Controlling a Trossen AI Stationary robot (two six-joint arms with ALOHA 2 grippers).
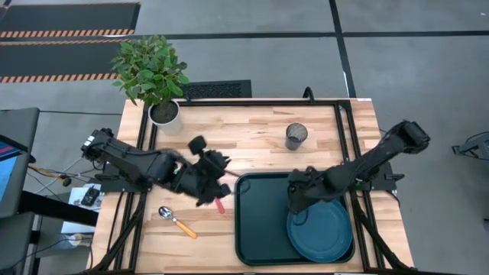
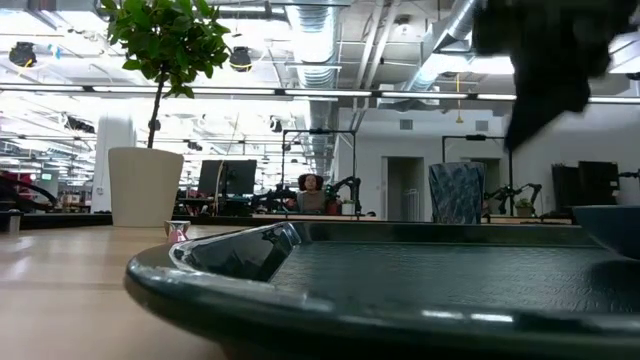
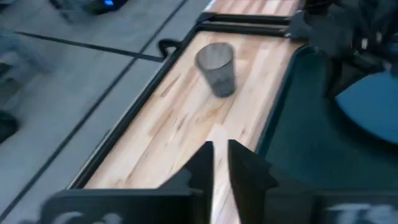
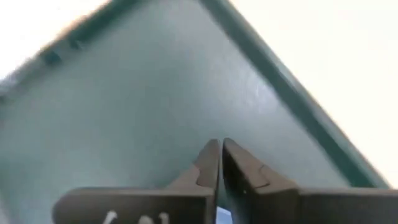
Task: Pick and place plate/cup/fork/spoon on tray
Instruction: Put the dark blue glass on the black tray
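the tray (image 2: 420, 290) lies nearest, its dark green rim filling the bottom of the low view. from above it sits on the table's near right part, long side running left to right (image 1: 260, 229). the plate (image 1: 321, 229), dark teal-blue, lies in the tray's near right corner, its edge riding close to the tray's rim; a slice of it shows at the low view's right edge (image 2: 610, 222).

the right gripper (image 1: 299, 200) is over the tray at the plate's far edge. in its own wrist view its fingers (image 4: 208, 165) stand nearly together, only a thin slit between them, with tray floor (image 4: 143, 106) ahead; nothing can be seen held between them.

the fork (image 1: 220, 204) shows only as a bit of red handle just beside the tray's left rim, under the left gripper (image 1: 212, 186). the left wrist view shows that gripper's fingers (image 3: 202, 165) drawn narrow, a slim gap between them; they do not pinch the fork.

the spoon (image 1: 177, 222) lies on bare wood left of the tray, bowl toward the left, orange handle pointing near-right, well apart from the fork.

the cup (image 1: 296, 135) stands upright on the table beyond the tray, apart from it; it also shows in the left wrist view (image 3: 217, 68).

a potted plant (image 1: 157, 80) stands at the far left corner of the table (image 1: 252, 137).
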